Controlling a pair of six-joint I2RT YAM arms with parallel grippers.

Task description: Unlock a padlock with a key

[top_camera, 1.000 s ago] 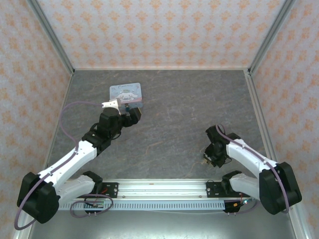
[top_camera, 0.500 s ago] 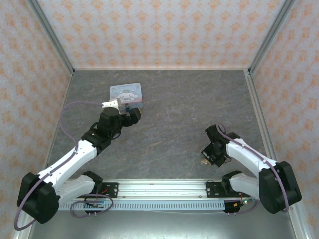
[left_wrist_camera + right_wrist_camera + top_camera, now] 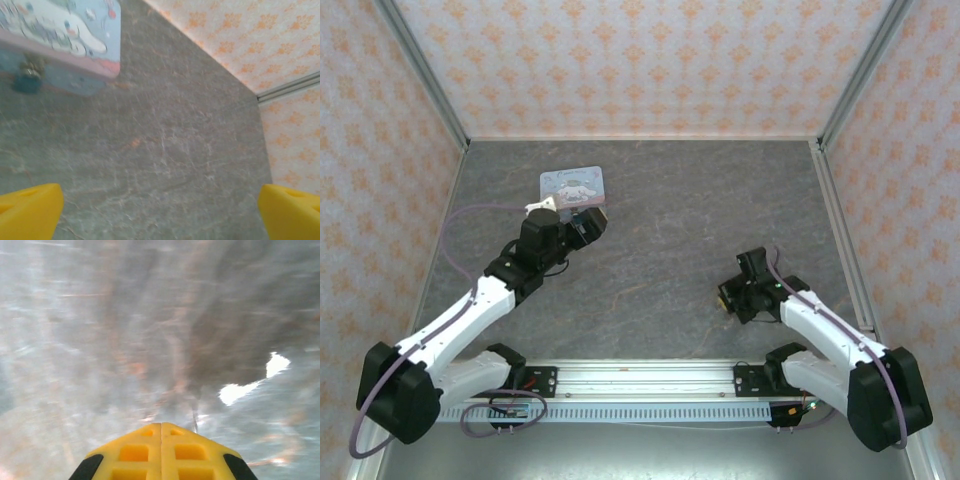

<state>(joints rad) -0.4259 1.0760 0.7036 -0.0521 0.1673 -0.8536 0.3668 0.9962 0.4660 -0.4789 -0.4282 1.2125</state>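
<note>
Compared with one second before, the right arm is swung a little to its left, and the right hand [image 3: 726, 297] now sits farther from the arm bases on the bench [image 3: 680, 220]. The left hand [image 3: 588, 221] is slightly nearer to the cartoon tin [image 3: 574, 184].

In the right wrist view the right hand [image 3: 161, 432] has its two yellow fingers pressed together, with only a seam between them. A thin sliver [image 3: 194, 421] stands just past the tips. It may be the key, but the blur does not let me tell.

In the left wrist view the left hand [image 3: 160, 212] is wide apart, one yellow finger at each lower corner, and it holds nothing. The padlock [image 3: 26, 80] hangs from the latch on the side wall of the tin [image 3: 75, 35], well ahead of the left finger.
</note>
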